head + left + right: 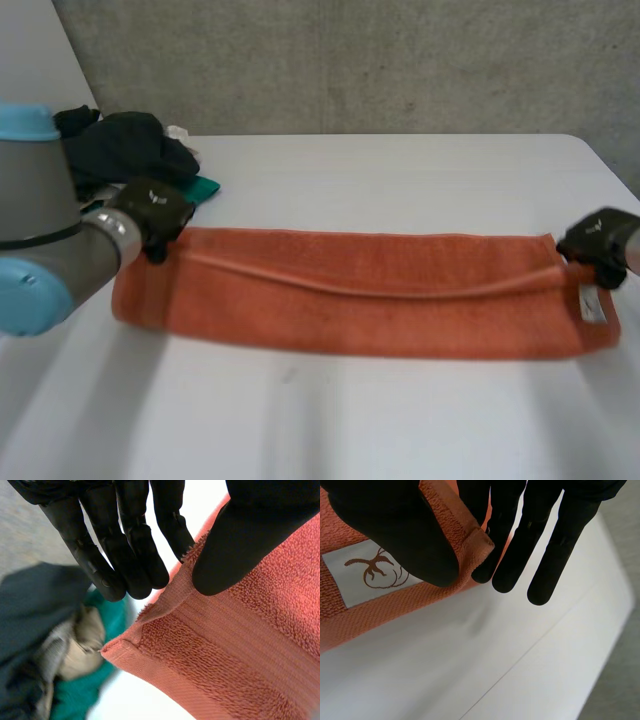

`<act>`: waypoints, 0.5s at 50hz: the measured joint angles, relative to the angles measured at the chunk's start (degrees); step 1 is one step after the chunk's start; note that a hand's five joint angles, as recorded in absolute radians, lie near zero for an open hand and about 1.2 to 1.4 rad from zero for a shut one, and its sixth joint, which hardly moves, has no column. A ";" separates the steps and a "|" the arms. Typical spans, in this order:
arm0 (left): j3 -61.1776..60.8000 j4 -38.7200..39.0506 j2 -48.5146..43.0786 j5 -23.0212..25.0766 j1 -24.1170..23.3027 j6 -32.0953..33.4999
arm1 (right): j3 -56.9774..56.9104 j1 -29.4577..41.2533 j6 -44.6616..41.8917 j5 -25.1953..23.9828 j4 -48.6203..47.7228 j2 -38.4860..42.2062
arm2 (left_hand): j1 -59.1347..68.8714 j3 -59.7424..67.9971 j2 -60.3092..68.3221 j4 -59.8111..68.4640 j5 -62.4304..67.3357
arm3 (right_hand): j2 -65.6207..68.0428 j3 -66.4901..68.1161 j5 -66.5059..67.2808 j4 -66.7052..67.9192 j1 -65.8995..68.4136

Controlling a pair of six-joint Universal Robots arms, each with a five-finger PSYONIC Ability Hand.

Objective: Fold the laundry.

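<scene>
**Position.** The orange towel (370, 310) lay stretched left to right across the middle of the white table (400, 170). It appeared to be doubled lengthwise, with an edge line running along its length.

**Hands.** The left hand (155, 210) gripped the towel's near left corner. In the left wrist view the thumb pressed on the pile and the fingers lay behind the hem, with the cloth pinched between them. The right hand (600, 240) gripped the near right corner the same way, with the thumb on top beside the white label (365, 575) and the fingers beyond the edge.

**Surroundings.** A heap of dark and green clothes (130, 145) sat at the far left of the table, near the left hand.

**Assessment.** The step in hand was judged to be carrying the near edge over for the next fold.
- Both pinches should hold every layer at the corner, or the lower layer will trail.
- The hands should rise together and keep the towel taut between them, so the slack middle does not sag or crease.
- Corners should land on corners.
- The left hand needs to keep clear of the heap so that it does not snag the green garment.
</scene>
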 measured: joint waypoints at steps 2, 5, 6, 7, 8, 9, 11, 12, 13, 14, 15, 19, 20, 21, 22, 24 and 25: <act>3.75 0.58 -2.36 -1.40 -0.77 -1.23 | -1.39 0.60 1.99 -0.28 -3.53 1.43 | 0.00 0.00 0.00 0.00 0.00 | 0.00 0.00 0.03 0.00 0.00; 10.16 0.85 -6.66 -4.24 -1.93 -2.66 | -3.83 1.57 5.24 -0.59 -9.78 4.12 | 0.00 0.00 0.00 0.00 0.00 | 0.00 0.00 0.04 0.00 0.00; 11.98 0.75 -7.97 -5.07 -2.25 -2.94 | -4.50 1.83 6.02 -0.61 -11.38 4.87 | 0.00 0.00 0.00 0.00 0.00 | 0.00 0.00 0.03 0.00 0.00; 13.60 0.58 -9.17 -5.82 -2.53 -3.13 | -5.20 2.10 6.73 -0.59 -12.89 5.64 | 0.00 0.00 0.00 0.00 0.00 | 0.00 0.00 0.04 0.00 0.00; 15.82 0.20 -10.87 -6.78 -2.92 -3.31 | -6.36 2.52 7.69 -0.52 -15.03 6.87 | 0.00 0.00 0.00 0.00 0.00 | 0.00 0.00 0.04 0.00 0.00; 17.28 -0.09 -12.00 -7.39 -3.18 -3.38 | -7.14 2.79 8.21 -0.43 -16.25 7.66 | 0.01 0.00 0.00 0.00 0.00 | 0.00 0.00 0.04 0.00 0.00; 20.43 -0.86 -14.45 -8.60 -3.71 -3.43 | -8.98 3.29 9.09 -0.04 -18.43 9.38 | 0.00 0.00 0.00 0.00 0.00 | 0.00 0.00 0.04 0.00 0.00; 21.90 -1.25 -15.59 -9.13 -3.92 -3.40 | -9.98 3.53 9.43 0.23 -19.32 10.28 | 0.00 0.00 0.00 0.00 0.00 | 0.00 0.00 0.04 0.00 0.00; 23.57 -1.69 -16.85 -9.67 -4.13 -3.35 | -11.28 3.79 9.74 0.66 -20.22 11.38 | 0.00 0.00 0.00 0.00 0.00 | 0.00 0.00 0.03 0.00 0.00; 24.75 -2.02 -17.72 -10.02 -4.27 -3.29 | -12.01 3.93 9.87 0.92 -20.59 11.98 | 0.00 0.00 0.00 0.00 0.00 | 0.00 0.00 0.04 0.00 0.00; 25.89 -2.29 -18.56 -10.31 -4.40 -3.22 | -13.18 4.14 10.03 1.30 -21.02 12.93 | 0.00 0.00 0.00 0.00 0.00 | 0.00 0.00 0.03 0.00 0.00; 30.61 -3.24 -21.89 -11.11 -5.02 -2.93 | -17.59 5.10 10.44 2.87 -21.40 16.71 | -15.85 -13.58 -13.64 -13.63 -13.52 | -22.57 -21.89 -22.17 -21.74 -21.83; 31.29 -3.36 -22.35 -11.19 -5.16 -2.91 | -17.79 5.16 10.46 2.94 -21.39 16.90 | -34.53 -29.37 -29.69 -29.82 -29.52 | -26.09 -24.17 -24.55 -24.06 -25.25; 32.47 -3.51 -23.06 -11.34 -5.46 -2.91 | -19.49 5.68 10.67 3.75 -21.13 18.43 | -46.07 -41.31 -41.66 -40.89 -40.39 | -40.92 -38.74 -39.89 -38.71 -39.72; 33.52 -3.66 -23.62 -11.52 -5.77 -2.96 | -20.61 6.05 10.87 4.53 -20.79 19.40 | -53.18 -50.27 -50.69 -51.24 -49.68 | -49.68 -49.25 -50.59 -49.66 -47.88; 34.83 -3.86 -23.78 -12.18 -6.29 -3.40 | -21.94 6.55 11.73 6.11 -19.50 20.30 | -54.62 -56.06 -56.23 -56.84 -54.37 | -54.96 -55.38 -56.07 -55.75 -52.31; 35.13 -3.95 -23.43 -12.68 -6.48 -3.84 | -22.21 6.69 12.67 6.95 -18.29 20.12 | -54.62 -56.37 -56.73 -57.03 -54.38 | -55.49 -55.94 -56.17 -56.47 -52.39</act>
